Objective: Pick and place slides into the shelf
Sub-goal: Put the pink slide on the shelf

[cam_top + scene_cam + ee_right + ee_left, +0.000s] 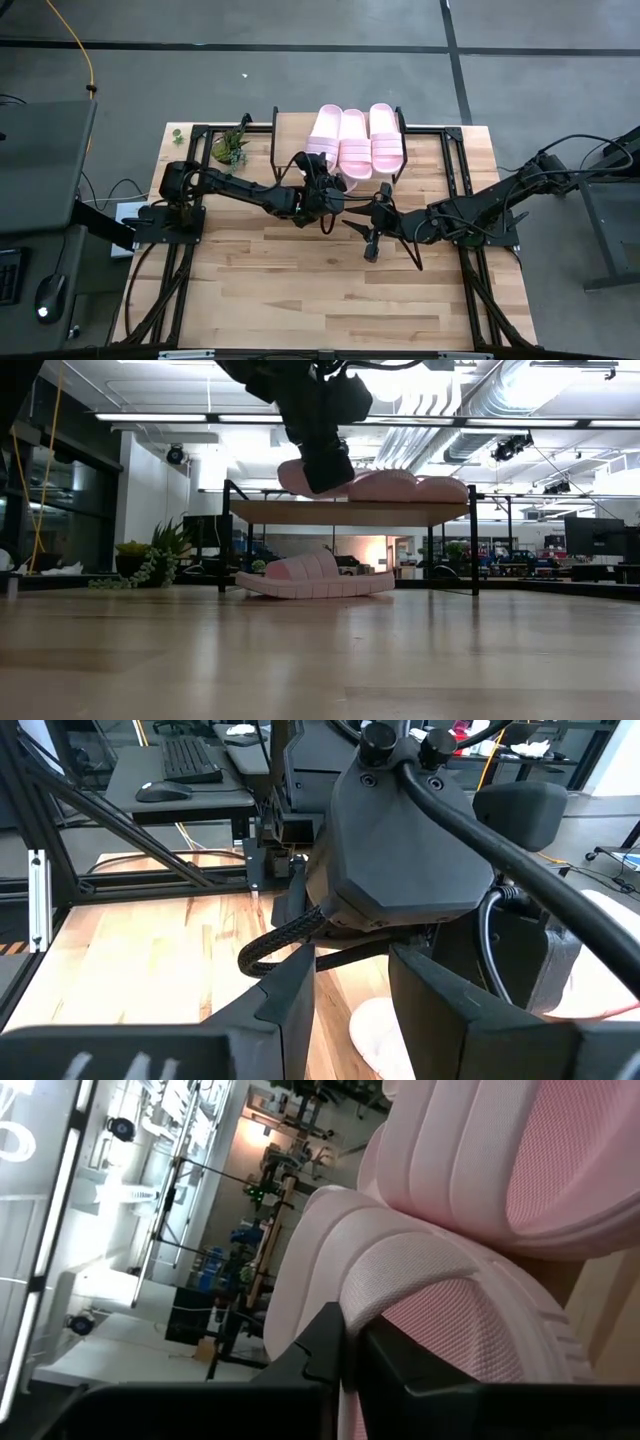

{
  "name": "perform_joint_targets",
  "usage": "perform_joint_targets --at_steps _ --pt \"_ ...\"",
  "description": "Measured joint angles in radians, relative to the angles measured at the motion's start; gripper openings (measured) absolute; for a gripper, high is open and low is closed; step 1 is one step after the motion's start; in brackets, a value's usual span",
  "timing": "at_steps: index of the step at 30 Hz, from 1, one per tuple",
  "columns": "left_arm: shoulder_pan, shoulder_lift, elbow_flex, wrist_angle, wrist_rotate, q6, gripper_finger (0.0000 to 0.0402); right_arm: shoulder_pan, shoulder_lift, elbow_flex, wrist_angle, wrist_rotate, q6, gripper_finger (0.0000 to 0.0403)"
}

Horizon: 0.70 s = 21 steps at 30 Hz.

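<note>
At the shelf (pixel 300 130) front, our left gripper (pixel 322 183) is shut and empty, raised level with the 3 slides (pixel 355 140) on top. Our right gripper (pixel 372 232) waits open above the worktop (pixel 300 290).

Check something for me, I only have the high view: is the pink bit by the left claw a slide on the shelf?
Observer: No. That slide lies on the table, under the shelf board.
Operator: Is the left claw down at it?
Observer: No, the left claw is up at board height, before the leftmost top slide.
Operator: Open?
Observer: Shut; its fingers meet.
</note>
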Motion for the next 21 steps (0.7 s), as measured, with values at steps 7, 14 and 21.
perform_joint_targets --at_steps 7,14,21 --pt "-0.002 0.001 0.000 0.002 0.041 -0.016 0.0030 0.000 0.000 0.000 0.000 0.000 0.000 0.0119" --pt "-0.003 0.001 0.000 0.002 0.088 -0.033 0.0077 0.000 0.000 0.000 0.001 0.000 0.000 0.0119" --pt "-0.003 0.002 0.001 0.003 0.093 -0.038 0.0135 0.000 0.000 0.000 0.000 0.000 0.000 0.0119"
